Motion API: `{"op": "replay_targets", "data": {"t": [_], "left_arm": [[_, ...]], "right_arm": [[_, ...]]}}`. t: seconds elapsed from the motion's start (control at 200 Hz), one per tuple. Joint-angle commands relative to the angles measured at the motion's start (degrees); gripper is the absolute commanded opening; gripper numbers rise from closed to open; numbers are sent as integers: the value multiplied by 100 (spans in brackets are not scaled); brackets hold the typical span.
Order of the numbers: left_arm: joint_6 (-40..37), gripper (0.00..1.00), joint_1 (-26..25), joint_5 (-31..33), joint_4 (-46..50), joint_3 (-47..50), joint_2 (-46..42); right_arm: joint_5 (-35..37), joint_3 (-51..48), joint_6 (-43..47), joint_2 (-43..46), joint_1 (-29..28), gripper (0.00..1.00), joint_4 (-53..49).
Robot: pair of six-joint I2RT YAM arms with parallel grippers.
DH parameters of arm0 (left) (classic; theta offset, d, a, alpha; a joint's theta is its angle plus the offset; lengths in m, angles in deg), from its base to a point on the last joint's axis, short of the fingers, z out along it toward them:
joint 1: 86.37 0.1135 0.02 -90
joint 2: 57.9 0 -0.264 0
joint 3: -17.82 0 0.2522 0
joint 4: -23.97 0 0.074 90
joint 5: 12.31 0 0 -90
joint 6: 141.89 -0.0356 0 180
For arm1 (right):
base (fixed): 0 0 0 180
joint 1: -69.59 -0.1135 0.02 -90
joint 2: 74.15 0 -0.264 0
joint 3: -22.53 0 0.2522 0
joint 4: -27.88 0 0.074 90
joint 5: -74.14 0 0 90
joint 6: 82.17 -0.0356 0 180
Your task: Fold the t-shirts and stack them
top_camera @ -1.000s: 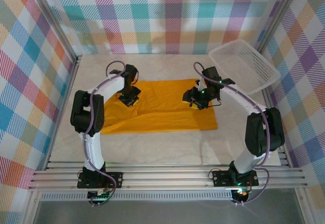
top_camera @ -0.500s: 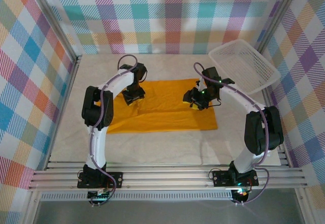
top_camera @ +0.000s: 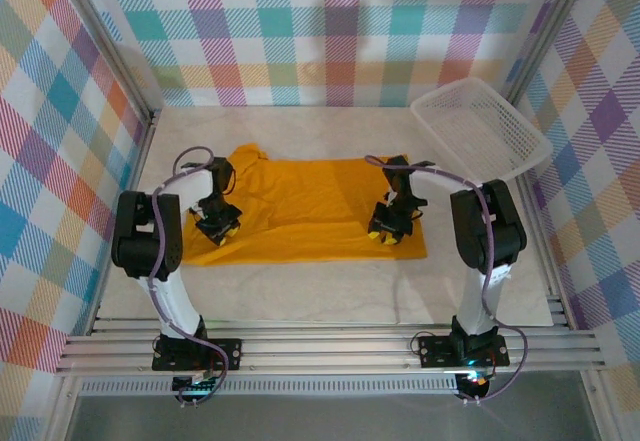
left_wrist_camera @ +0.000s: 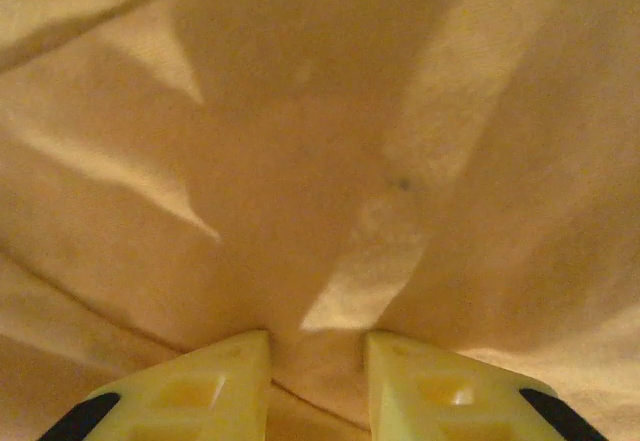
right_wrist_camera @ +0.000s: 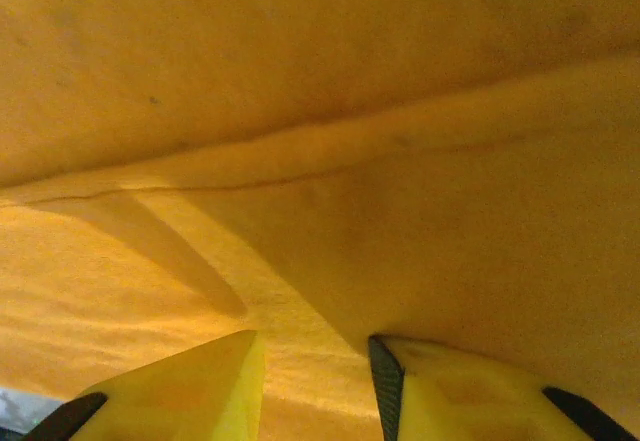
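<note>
Both arms have pulled back toward me; top view: left gripper and right gripper sit low on the mustard t-shirt spread between them | left wrist: fingers stand apart over a soft ridge | right wrist: fingers stand apart over cloth likewise | limp, light fabric; I'd grip the edges.

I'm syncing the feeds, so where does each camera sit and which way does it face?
Top external: above, behind the bases, looking down on shirt and basket; both arms show.
Left wrist: on that arm, close against the shirt; left gripper is part open over it.
Right wrist: likewise; right gripper at bottom.
Shared: all see the shirt.
</note>
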Motion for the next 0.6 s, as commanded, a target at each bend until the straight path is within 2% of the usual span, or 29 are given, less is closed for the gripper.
{"op": "replay_targets", "data": {"t": [0.0, 0.12, 0.185, 0.28, 0.345, 0.435, 0.55, 0.595], "left_arm": [[152, 31, 25, 5, 140, 658, -187], [123, 34, 105, -43, 207, 895, -689], [-5, 39, 113, 67, 374, 437, -788], [-116, 45, 155, 315, 540, -803, -541], [11, 46, 301, 275, 498, -1660, -101], [403, 48, 544, -154, 571, -2963, 901], [901, 50, 589, -416, 843, -4658, 2150], [1079, 53, 598, -522, 959, -5222, 2574]], "right_arm": [[372, -63, 198, -15, -152, 36, -657], [254, -258, 83, 467, -197, 38, -774], [259, -126, 70, 684, -197, 43, -773], [426, 403, 126, 738, -173, 49, -600], [500, 959, 180, 484, -91, 51, -524], [284, 1750, 70, -102, 195, 52, -467], [272, 2666, 123, -705, 370, 52, -371], [230, 3004, 158, -933, 411, 53, -377]]}}
